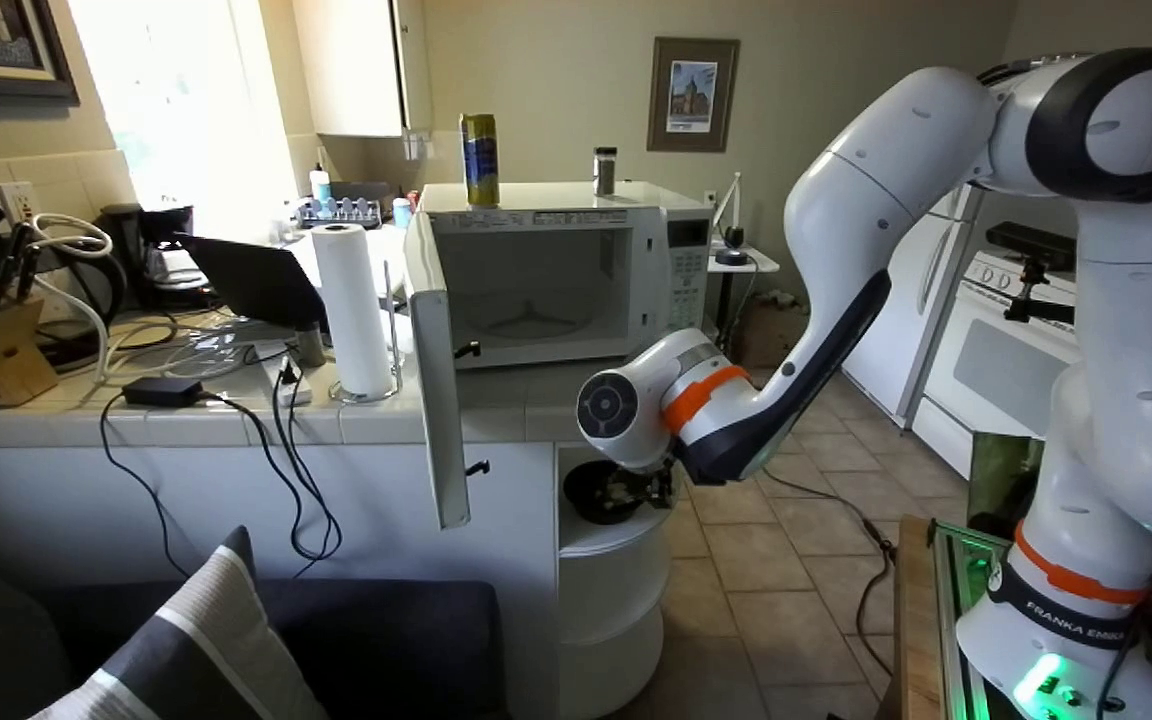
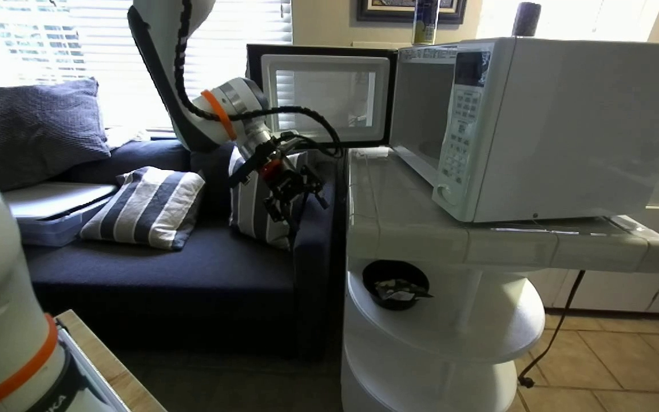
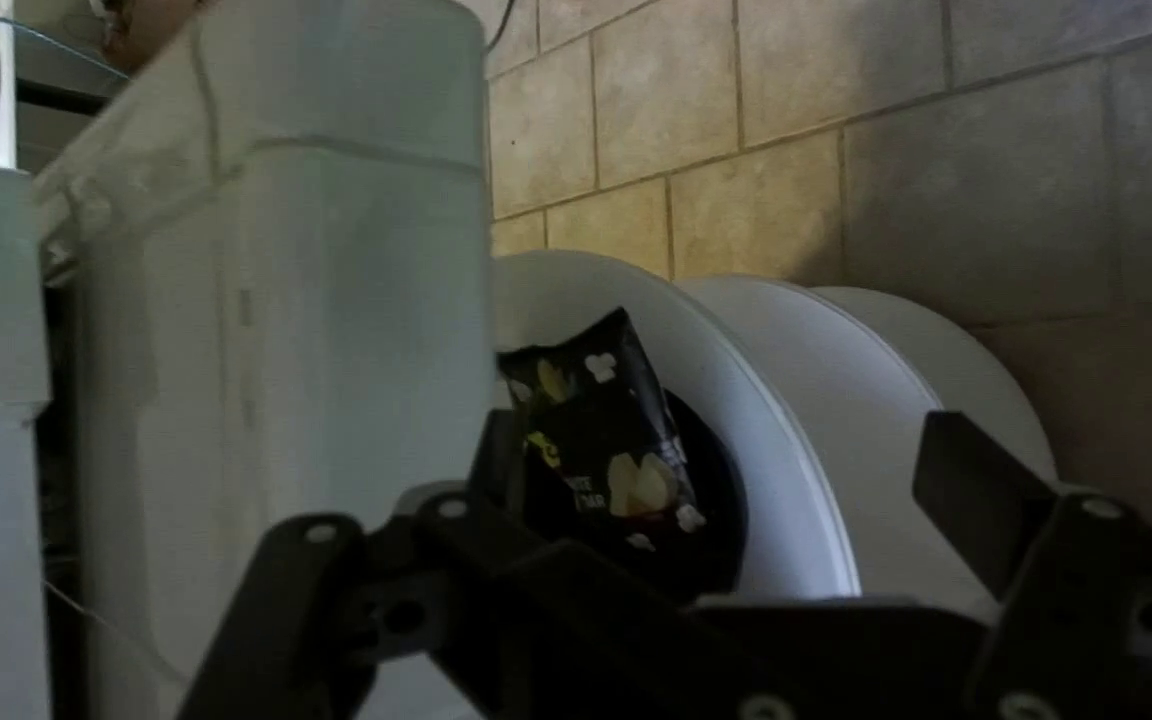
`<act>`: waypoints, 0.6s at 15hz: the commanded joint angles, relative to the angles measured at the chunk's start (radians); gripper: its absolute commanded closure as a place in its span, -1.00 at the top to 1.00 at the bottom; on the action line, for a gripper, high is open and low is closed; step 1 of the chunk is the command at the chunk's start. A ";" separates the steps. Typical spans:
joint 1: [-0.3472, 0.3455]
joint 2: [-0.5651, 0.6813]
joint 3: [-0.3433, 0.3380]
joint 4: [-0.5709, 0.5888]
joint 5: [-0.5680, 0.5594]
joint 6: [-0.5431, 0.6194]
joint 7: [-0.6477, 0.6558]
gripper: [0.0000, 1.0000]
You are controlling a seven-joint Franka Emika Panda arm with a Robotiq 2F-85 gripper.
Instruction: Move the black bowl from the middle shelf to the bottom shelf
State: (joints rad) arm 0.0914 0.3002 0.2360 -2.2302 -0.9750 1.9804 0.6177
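Observation:
The black bowl point(image 2: 380, 271) stands upright on the highest visible curved white shelf point(image 2: 478, 326), just under the counter. A dark snack bag point(image 2: 396, 289) lies in it and sticks out over its rim. The bowl also shows in an exterior view point(image 1: 588, 488) and in the wrist view point(image 3: 721, 500). Lower white shelves point(image 1: 608, 600) lie beneath it. My gripper point(image 2: 300, 207) is open and empty, in front of the shelf unit and apart from the bowl. In the wrist view its fingers point(image 3: 736, 480) are wide apart, and the left finger hides part of the bowl and bag.
The tiled counter point(image 2: 404, 212) overhangs the bowl's shelf. A microwave point(image 2: 570, 131) stands on it with its door point(image 2: 321, 94) swung open near the arm. A can point(image 1: 480, 160) and a shaker point(image 1: 604, 172) stand on top. A dark sofa point(image 2: 192, 292) is beside the shelves.

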 commanded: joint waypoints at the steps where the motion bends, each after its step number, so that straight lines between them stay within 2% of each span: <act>1: 0.063 0.127 -0.073 0.050 -0.093 0.097 0.106 1.00; 4: 0.088 0.222 -0.119 0.086 -0.166 0.156 0.183 1.00; 9: 0.147 0.402 -0.170 0.192 -0.255 0.074 0.382 1.00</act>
State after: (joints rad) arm 0.1847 0.5838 0.0977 -2.1249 -1.1825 2.1149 0.8884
